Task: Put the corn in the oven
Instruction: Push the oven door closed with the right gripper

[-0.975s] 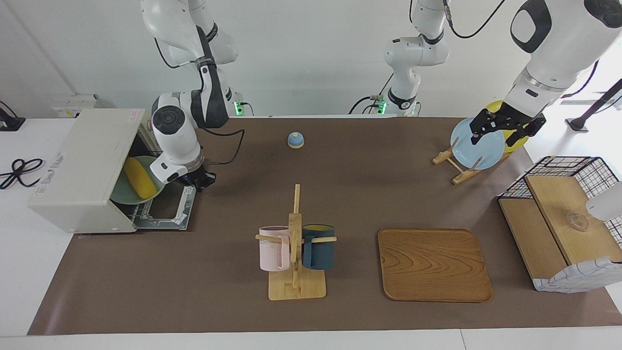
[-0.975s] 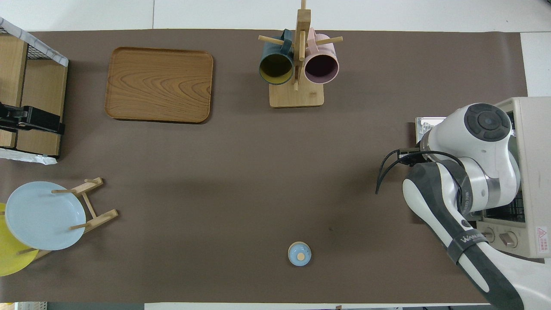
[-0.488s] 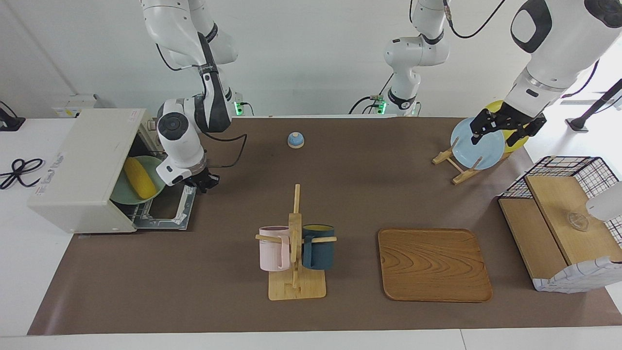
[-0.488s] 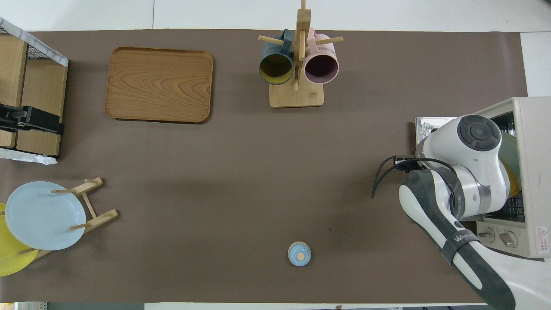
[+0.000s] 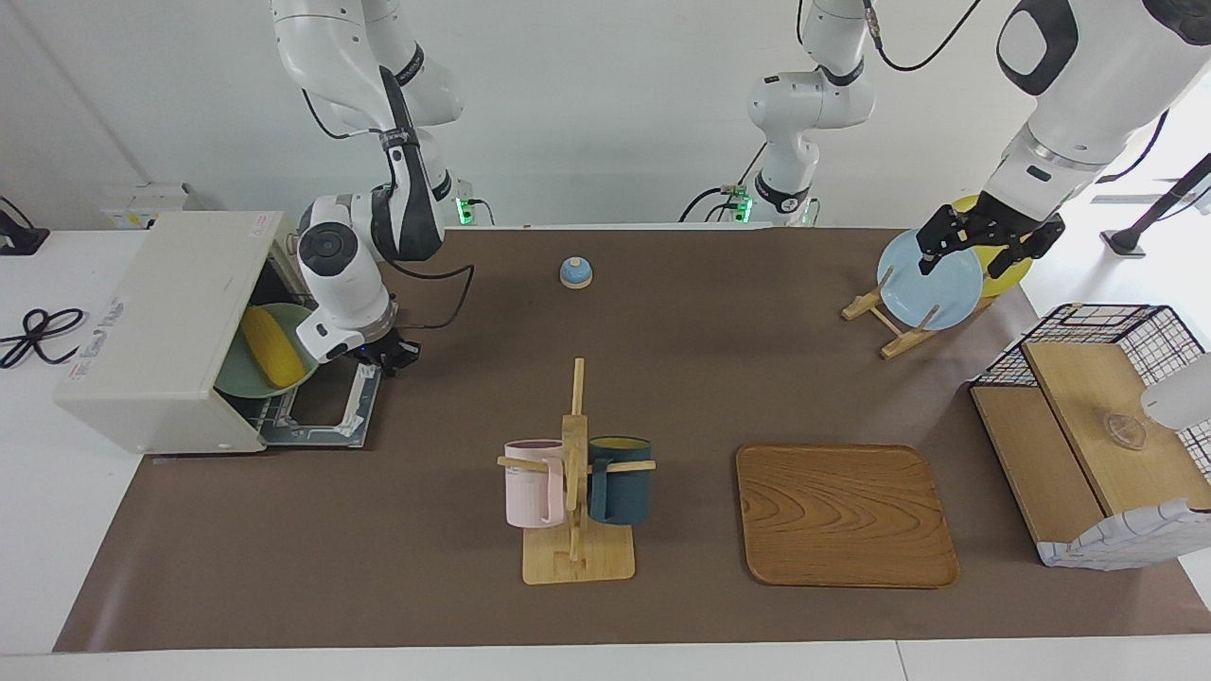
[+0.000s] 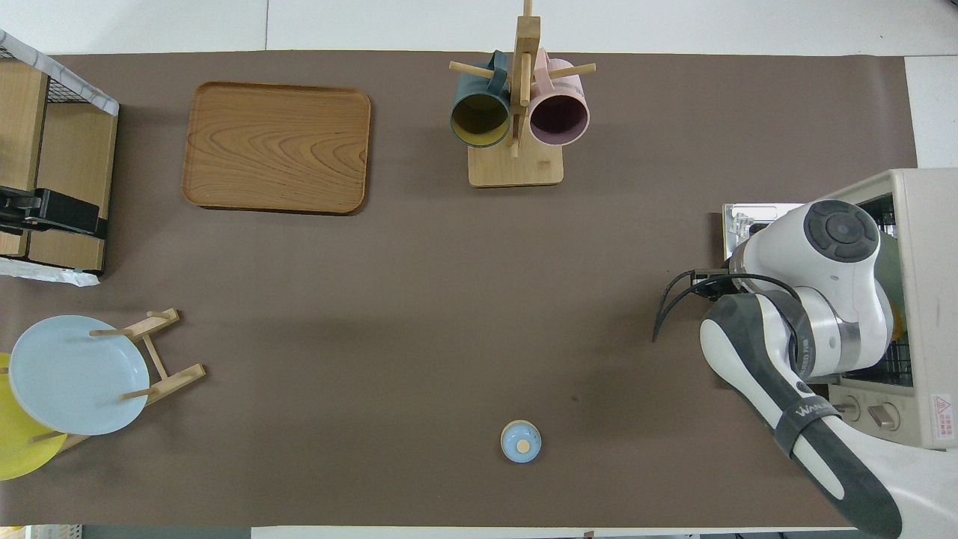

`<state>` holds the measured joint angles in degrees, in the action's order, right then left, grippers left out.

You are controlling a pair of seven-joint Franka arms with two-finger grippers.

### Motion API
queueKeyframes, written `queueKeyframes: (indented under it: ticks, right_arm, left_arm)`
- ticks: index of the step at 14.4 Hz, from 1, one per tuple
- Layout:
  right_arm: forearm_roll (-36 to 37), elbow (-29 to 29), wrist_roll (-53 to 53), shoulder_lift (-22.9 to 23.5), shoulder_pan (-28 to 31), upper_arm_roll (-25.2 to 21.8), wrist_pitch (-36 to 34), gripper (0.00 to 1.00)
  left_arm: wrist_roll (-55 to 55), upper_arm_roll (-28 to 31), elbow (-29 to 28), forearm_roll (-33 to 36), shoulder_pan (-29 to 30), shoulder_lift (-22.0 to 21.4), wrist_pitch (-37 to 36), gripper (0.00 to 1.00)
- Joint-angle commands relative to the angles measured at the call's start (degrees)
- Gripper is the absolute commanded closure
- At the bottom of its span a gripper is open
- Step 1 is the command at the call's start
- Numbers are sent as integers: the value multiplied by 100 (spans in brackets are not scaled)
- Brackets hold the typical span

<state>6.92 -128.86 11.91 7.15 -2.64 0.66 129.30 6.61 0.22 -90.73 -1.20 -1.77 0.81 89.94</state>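
Observation:
The corn [image 5: 272,346] lies on a green plate [image 5: 235,380] inside the cream-white oven [image 5: 161,322] at the right arm's end of the table. The oven's door [image 5: 326,411] hangs open, flat on the mat. My right gripper [image 5: 386,357] hovers just over the door's outer edge, clear of the plate, with nothing in it. In the overhead view the right arm covers most of the oven [image 6: 924,299] mouth; only a sliver of corn [image 6: 897,322] shows. My left gripper [image 5: 984,244] waits raised at the left arm's end, over the basket box in the overhead view [image 6: 52,212].
A mug rack [image 5: 575,473] with a pink and a dark blue mug stands mid-table. A wooden tray [image 5: 845,515] lies beside it. A small blue knob [image 5: 575,272] sits near the robots. A plate rack holds a blue plate [image 5: 930,280] beside the wire-and-wood basket box [image 5: 1097,426].
My right arm's wrist has lowered and shifted a little beside the oven mouth; its gripper stays over the door's edge. The corn and plate have not moved. My left gripper has hardly moved.

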Motion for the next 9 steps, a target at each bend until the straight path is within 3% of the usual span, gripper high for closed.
queueKeyframes:
  ticks: [1,5,9]
  right_arm:
    - [544,-17,22,-38,79,5,-36,100]
    - [1363,623,-30,-21,167,5,-859,100]
    - [1434,1459,-662,-47,307,-13,-1872,100]
  left_arm:
    - [-54,-40,-58,111,54,-90,-73,0]
    - [-46,-40,-50,111,54,-89,-64,0]
    - [-46,-40,-50,111,54,-90,-64,0]
